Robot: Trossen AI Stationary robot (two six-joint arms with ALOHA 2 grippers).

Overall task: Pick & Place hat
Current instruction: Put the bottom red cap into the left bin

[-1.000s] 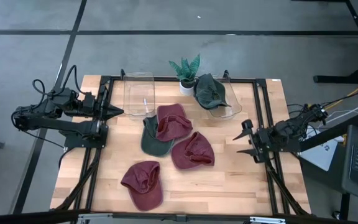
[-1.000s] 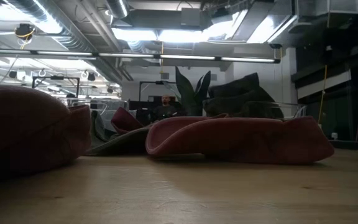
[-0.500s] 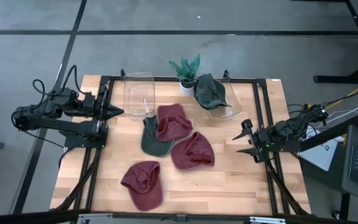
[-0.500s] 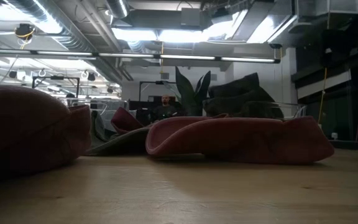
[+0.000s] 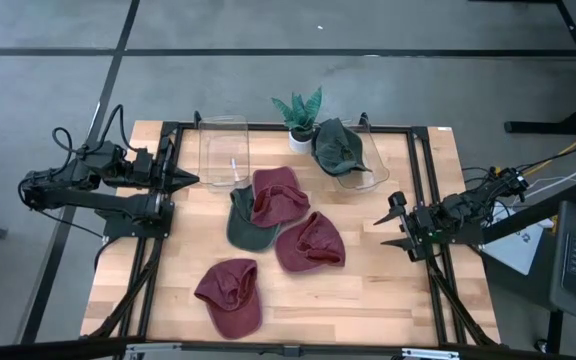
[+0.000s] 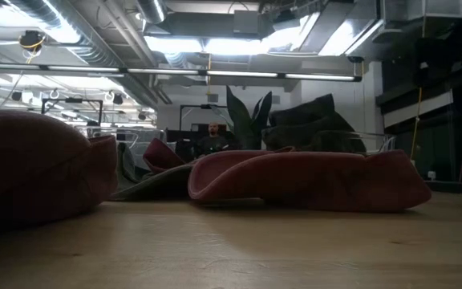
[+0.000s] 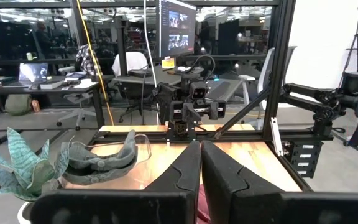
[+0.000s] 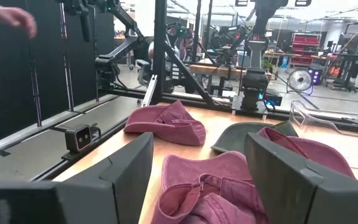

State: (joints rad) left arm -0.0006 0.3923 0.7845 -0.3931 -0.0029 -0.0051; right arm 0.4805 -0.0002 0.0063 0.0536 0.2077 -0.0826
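Both my arms sit parked at the table edges, nothing in hand. My left gripper [image 5: 190, 180] rests at the left side with its fingers [image 7: 185, 171] pressed together, pointing across the table; my right gripper [image 5: 392, 221] waits at the right side with its fingers [image 8: 129, 168] spread wide, facing the hats. On the wooden table [image 5: 398, 300] lie three red hats and one green: the red hat [image 5: 230, 296] nearest the front edge lies alone, the middle red hat [image 5: 310, 242] sits just right of centre, and the far red hat [image 5: 274, 196] overlaps the green hat [image 5: 242, 222] beneath it. A second green hat [image 5: 340, 146] already lies in the right clear bin [image 5: 370, 175] at the far side; the left clear bin [image 5: 224, 150] looks empty, with a small potted plant [image 5: 299, 112] between the two bins. Risks as I judge them: the far red hat and the green hat under it touch, so a pinch there may catch both layers and drag two hats at once. The fabric is soft and floppy; a shallow bite on a brim or crown fold may slip during the lift. The middle red hat is closest to my right gripper and looks the safest first pick, though its edge lies near the overlapping pair. On the carry to a bin, a dangling brim could snag the bin wall or brush the plant and tip it.
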